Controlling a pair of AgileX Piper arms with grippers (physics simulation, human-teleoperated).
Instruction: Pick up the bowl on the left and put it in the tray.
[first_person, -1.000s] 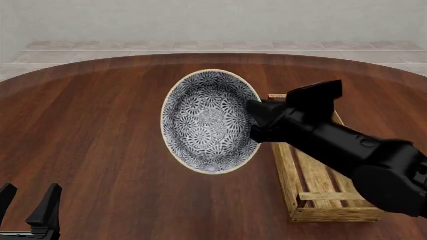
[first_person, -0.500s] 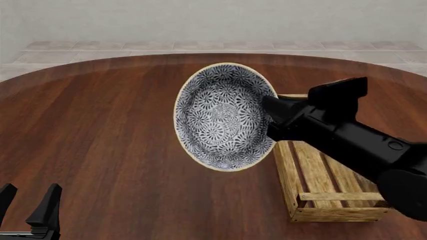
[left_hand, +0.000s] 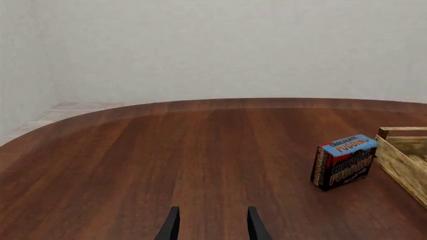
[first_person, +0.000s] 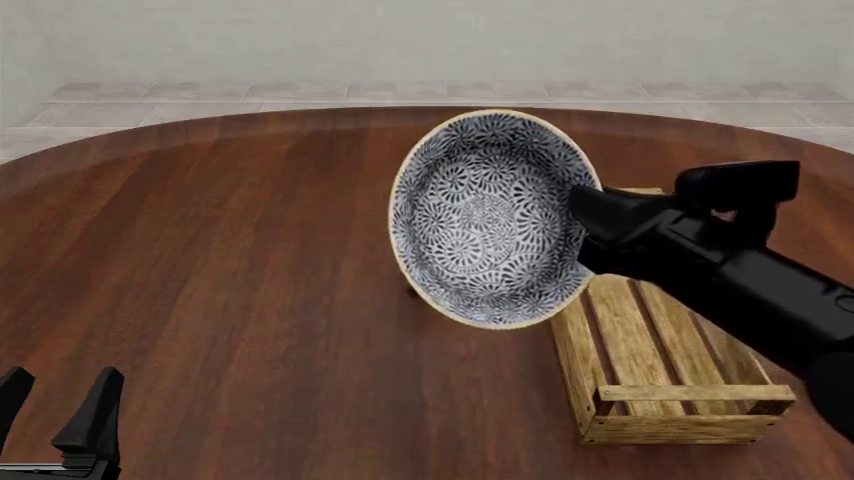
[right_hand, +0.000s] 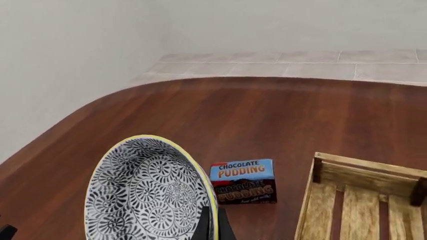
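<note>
The blue-and-white floral bowl (first_person: 487, 218) hangs in the air, tipped on edge with its inside facing the front camera. My right gripper (first_person: 583, 226) is shut on its right rim. The right wrist view shows the fingers (right_hand: 203, 226) pinching the cream rim of the bowl (right_hand: 143, 192). The bowl overlaps the far left corner of the wooden slat tray (first_person: 667, 365), which lies to the right. The tray (right_hand: 363, 200) also shows under the wrist camera. My left gripper (first_person: 60, 420) stands open at the near left edge, holding nothing; its fingers (left_hand: 171, 226) are spread over bare table.
A blue-topped chocolate pudding box (right_hand: 243, 181) stands on the table beside the tray's far end, also seen in the left wrist view (left_hand: 343, 161) next to the tray (left_hand: 403, 157). In the front view the bowl hides it. The round table ends beyond.
The right arm has carried the bowl to the right and upward, toward the tray's far end. The left gripper has not moved.
</note>
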